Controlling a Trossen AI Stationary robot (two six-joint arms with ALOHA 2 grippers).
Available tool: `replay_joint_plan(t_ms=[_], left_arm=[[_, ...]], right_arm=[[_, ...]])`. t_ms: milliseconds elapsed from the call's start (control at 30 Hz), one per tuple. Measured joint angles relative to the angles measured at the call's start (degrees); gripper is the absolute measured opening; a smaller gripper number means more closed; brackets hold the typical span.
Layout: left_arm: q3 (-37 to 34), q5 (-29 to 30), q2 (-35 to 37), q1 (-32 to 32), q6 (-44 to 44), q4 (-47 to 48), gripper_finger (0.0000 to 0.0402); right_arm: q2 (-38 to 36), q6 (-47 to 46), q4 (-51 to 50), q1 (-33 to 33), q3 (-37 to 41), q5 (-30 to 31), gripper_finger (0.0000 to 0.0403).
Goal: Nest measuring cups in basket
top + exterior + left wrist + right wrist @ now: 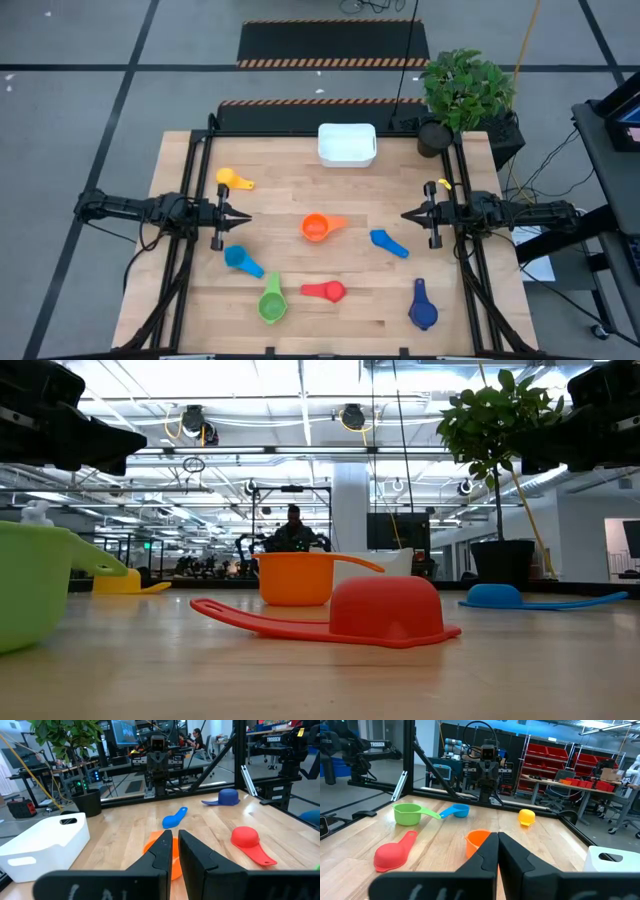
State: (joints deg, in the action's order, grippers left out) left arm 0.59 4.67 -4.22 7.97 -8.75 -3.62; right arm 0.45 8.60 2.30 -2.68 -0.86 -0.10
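Note:
Several measuring cups lie scattered on the wooden table: yellow (233, 180), orange (317, 227), blue (388, 242), light blue (240, 260), green (271, 303), red (324, 291) and dark blue (423, 307). The red cup (385, 610) rests mouth down; the orange cup (295, 577) stands upright. The white basket (346, 144) sits at the table's far edge, in the middle. My left gripper (240, 215) hovers shut at the left edge, pointing level toward the orange cup (155, 845). Opposite it, at the right edge, my right gripper (410, 215) is also shut and level, touching nothing.
A potted plant (462, 95) stands at the table's far right corner. Black frame rails (190, 260) run along the left and right edges. Bare wood lies between the basket and the orange cup.

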Motion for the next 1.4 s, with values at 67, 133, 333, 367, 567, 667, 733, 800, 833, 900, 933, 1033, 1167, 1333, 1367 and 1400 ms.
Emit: replay_joint_plan(t_ms=[67, 133, 333, 367, 567, 667, 733, 800, 833, 900, 933, 1033, 1167, 1333, 1367, 1400], left_arm=[[0.01, -0.01, 0.01, -0.01, 0.0, 0.0, 0.0035], [0.01, 0.0, 0.0, 0.0, 0.0, 0.0, 0.0035], [0.01, -0.01, 0.0, -0.01, 0.0, 0.0, 0.0035], [0.01, -0.01, 0.0, 0.0, 0.0, 0.01, 0.0035], [0.01, -0.02, 0.0, 0.0, 0.0, 0.0, 0.0035], [0.01, -0.02, 0.0, 0.0, 0.0, 0.0, 0.0035], [0.01, -0.02, 0.01, 0.0, 0.0, 0.0, 0.0035], [0.01, -0.01, 0.0, 0.0, 0.0, 0.0, 0.0035], [0.01, -0.02, 0.0, 0.0, 0.0, 0.0, 0.0035], [0.01, -0.02, 0.0, 0.0, 0.0, 0.0, 0.0035], [0.01, -0.02, 0.0, 0.0, 0.0, 0.01, 0.0035], [0.01, -0.02, 0.0, -0.02, 0.0, -0.02, 0.0035], [0.01, 0.0, 0.0, -0.02, -0.21, -0.02, 0.0035], [0.01, -0.02, 0.02, 0.0, -0.13, -0.04, 0.0035], [0.01, 0.0, 0.0, 0.0, -0.13, -0.04, 0.0035], [0.01, 0.0, 0.01, 0.0, -0.15, -0.04, 0.0035]], right_arm=[[-0.02, 0.0, 0.0, -0.02, 0.0, 0.01, 0.0], [0.0, -0.01, 0.0, -0.01, -0.01, 0.0, 0.0], [0.0, 0.0, -0.02, 0.0, 0.02, 0.0, 0.0], [-0.01, -0.02, -0.01, -0.02, 0.01, 0.0, 0.0], [0.0, 0.9, -0.14, -0.02, -0.01, 0.02, 0.0], [-0.01, 1.92, -0.21, -0.02, 0.0, 0.0, 0.0], [-0.01, 1.95, -0.22, -0.01, 0.01, 0.0, 0.0], [-0.01, 1.95, -0.24, 0.0, 0.0, 0.0, 0.0], [-0.02, 1.95, -0.24, -0.02, 0.01, 0.02, 0.0], [-0.01, 1.95, -0.25, -0.01, -0.01, 0.0, 0.0], [-0.02, 1.95, -0.26, -0.02, 0.0, 0.0, 0.0], [-0.01, 1.95, -0.28, -0.01, 0.0, 0.0, 0.0], [0.0, 3.08, -0.26, -0.02, -0.01, 0.0, 0.0], [0.0, 2.49, -0.26, 0.0, -0.01, 0.0, 0.0], [-0.01, 2.42, -0.24, 0.0, 0.01, 0.0, 0.0], [-0.01, 2.17, -0.24, -0.01, -0.01, 0.0, 0.0]])
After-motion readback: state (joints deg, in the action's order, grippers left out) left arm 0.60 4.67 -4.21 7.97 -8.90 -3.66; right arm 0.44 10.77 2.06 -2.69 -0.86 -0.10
